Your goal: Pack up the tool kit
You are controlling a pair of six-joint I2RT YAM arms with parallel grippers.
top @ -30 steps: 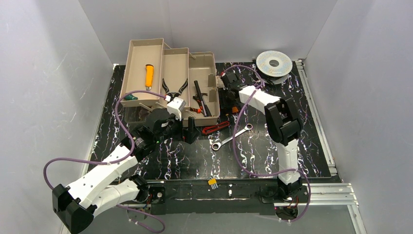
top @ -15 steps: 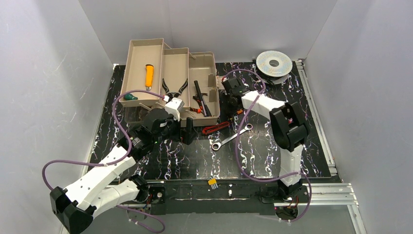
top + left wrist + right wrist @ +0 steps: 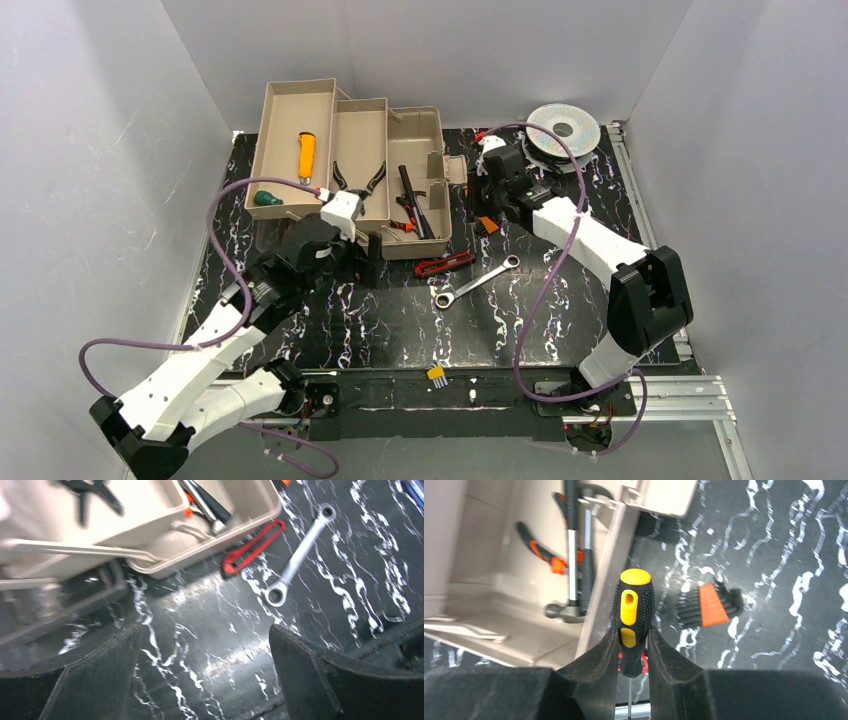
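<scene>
Right gripper (image 3: 631, 636) clamped on a yellow-black screwdriver (image 3: 634, 605); left gripper (image 3: 205, 672) spread wide, empty.
Top: toolbox (image 3: 290, 130) sat far left, trays folded out, yellow knife (image 3: 306, 156) and pliers (image 3: 358, 181) inside; wrench (image 3: 478, 280) lay on the table (image 3: 400, 320) to its near right. Left wrist: jaws hung over the table, near side of toolbox. Right wrist: screwdriver sat just right of the toolbox wall.

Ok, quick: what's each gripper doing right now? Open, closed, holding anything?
Left gripper: open, nothing between its fingers.
Right gripper: closed on a black-and-yellow screwdriver.
</scene>
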